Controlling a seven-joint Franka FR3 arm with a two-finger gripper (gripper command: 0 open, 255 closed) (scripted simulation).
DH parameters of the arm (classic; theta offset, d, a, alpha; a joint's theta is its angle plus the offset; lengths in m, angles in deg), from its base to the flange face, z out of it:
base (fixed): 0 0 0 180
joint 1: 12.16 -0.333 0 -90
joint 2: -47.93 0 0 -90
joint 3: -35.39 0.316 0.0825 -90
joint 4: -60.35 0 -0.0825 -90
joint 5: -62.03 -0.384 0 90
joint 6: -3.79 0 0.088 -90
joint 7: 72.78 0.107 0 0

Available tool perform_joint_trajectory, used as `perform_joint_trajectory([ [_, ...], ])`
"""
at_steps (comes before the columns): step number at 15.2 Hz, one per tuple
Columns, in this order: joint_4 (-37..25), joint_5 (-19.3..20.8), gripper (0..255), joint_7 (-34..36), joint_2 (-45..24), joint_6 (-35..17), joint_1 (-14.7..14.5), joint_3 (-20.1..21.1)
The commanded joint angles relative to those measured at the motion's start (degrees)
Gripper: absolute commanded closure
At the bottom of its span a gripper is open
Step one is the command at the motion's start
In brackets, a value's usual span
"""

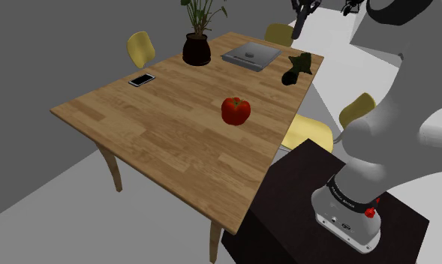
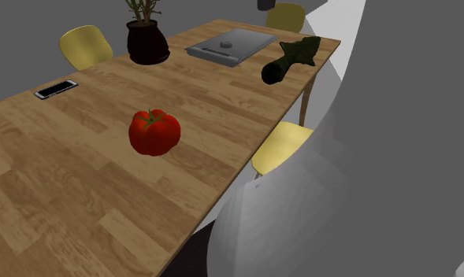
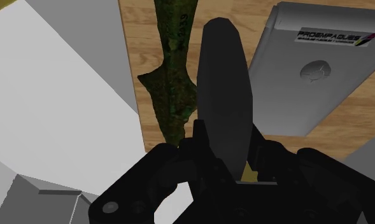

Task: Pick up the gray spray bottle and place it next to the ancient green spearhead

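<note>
The green spearhead (image 1: 296,67) (image 2: 291,57) lies near the table's far corner, close to the edge on the shoulder view's right. In the wrist view the spearhead (image 3: 173,83) lies on the wood right beside a dark gray spray bottle (image 3: 224,95). My gripper (image 3: 225,167) is shut on the bottle's black head, and the body points away toward the table. In the shoulder view the gripper (image 1: 309,6) hangs high above that far corner with the bottle (image 1: 297,26) beneath it, well off the wood.
A flat gray device (image 1: 250,54) (image 3: 319,70) lies next to the spearhead. A red tomato (image 1: 236,110), a potted plant (image 1: 196,49) and a phone (image 1: 142,79) share the wooden table (image 1: 159,142). Yellow chairs (image 1: 305,133) stand around it.
</note>
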Motion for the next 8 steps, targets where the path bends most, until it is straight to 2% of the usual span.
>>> perform_joint_trajectory([
  [1, 2.3, 0.2, 255, 0.8, 0.5, -1.7, 0.3, -0.1],
  [8, 8.1, 1.2, 255, 3.1, 0.9, -6.8, 0.9, -0.5],
])
